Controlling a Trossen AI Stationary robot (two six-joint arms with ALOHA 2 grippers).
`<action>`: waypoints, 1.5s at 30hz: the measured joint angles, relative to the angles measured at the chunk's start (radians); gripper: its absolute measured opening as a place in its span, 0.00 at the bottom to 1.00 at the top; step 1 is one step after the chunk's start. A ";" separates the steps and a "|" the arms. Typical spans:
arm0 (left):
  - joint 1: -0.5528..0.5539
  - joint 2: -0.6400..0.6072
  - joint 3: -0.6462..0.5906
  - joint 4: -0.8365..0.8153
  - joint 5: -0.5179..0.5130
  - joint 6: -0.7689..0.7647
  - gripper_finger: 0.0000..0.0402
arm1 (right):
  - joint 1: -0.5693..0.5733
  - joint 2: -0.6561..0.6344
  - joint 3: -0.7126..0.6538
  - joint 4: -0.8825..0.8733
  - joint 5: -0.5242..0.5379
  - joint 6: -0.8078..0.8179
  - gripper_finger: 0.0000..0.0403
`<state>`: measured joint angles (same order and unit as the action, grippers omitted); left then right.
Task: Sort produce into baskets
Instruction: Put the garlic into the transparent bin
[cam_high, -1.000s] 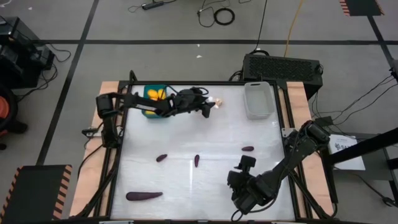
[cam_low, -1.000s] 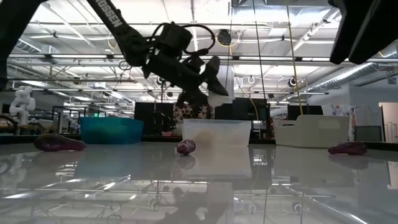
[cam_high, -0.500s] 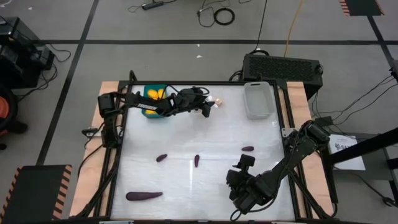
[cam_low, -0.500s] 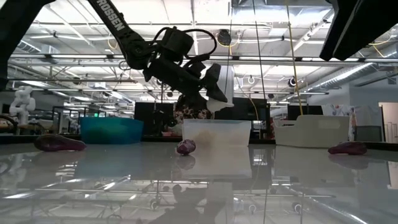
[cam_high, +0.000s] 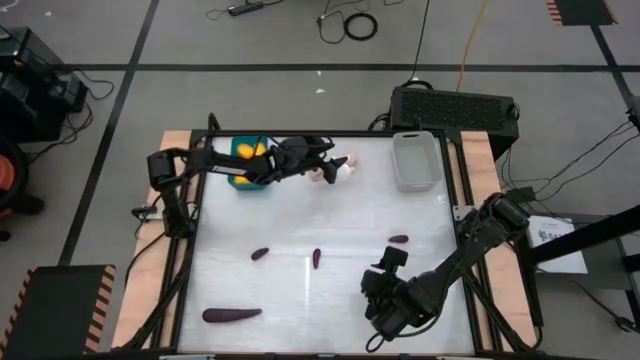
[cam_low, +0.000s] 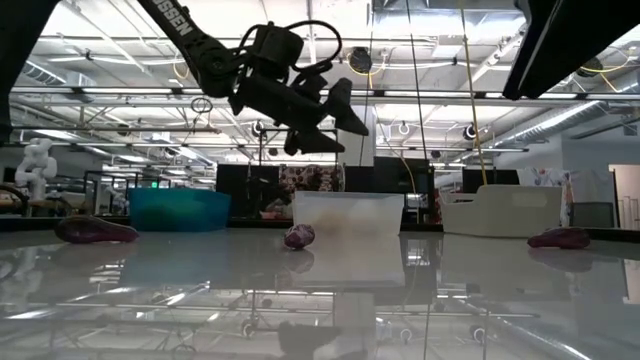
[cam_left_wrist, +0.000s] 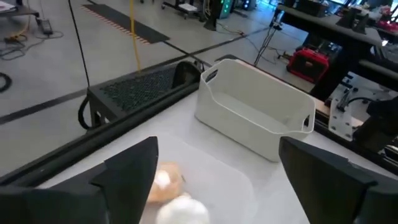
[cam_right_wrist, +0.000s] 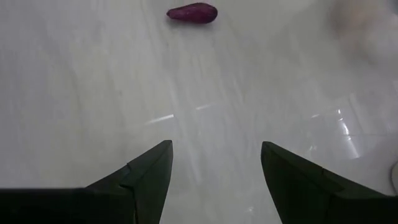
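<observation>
Teal basket (cam_high: 248, 158): at the table's far left edge, with yellow-orange ovals (cam_high: 251, 152) already inside.

Left gripper (cam_high: 327, 165): raised over the clear tray (cam_left_wrist: 214, 180) at the far middle. A second ago its fingers pinched a pale garlic bulb; now they are spread wide with nothing between them.

Garlic bulbs (cam_left_wrist: 171, 190): the left wrist view shows cream bulbs lying in the clear tray just below the fingers, so the drop looks finished and this item counts as sorted.

Purple pieces: a long eggplant (cam_high: 231, 314) near the front left, small ones at mid-table (cam_high: 259, 254), (cam_high: 316, 258) and (cam_high: 398, 239), all loose on the tabletop, so most of the sorting remains.

Right gripper (cam_high: 388, 298): raised at the front right, fingers spread and empty as before, with one small eggplant (cam_right_wrist: 191, 13) ahead of it.

White-grey basket (cam_high: 415, 160): far right, apparently empty, probably meant for the eggplants.
</observation>
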<state>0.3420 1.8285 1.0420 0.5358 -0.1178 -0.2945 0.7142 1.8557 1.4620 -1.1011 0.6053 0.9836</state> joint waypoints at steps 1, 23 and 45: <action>0.001 -0.007 0.000 -0.008 0.008 0.005 0.86 | -0.001 0.000 0.000 0.001 -0.009 0.001 0.59; -0.421 -0.371 -0.002 -0.959 0.179 -0.092 0.87 | 0.084 0.000 0.000 -0.310 -0.376 0.674 0.59; -0.715 -0.265 -0.002 -0.770 -0.130 -0.144 0.87 | 0.086 0.001 -0.231 -0.100 -0.558 0.707 0.59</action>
<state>-0.3734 1.5633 1.0401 -0.2340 -0.2474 -0.4383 0.8005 1.8565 1.2309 -1.2008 0.0471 1.6903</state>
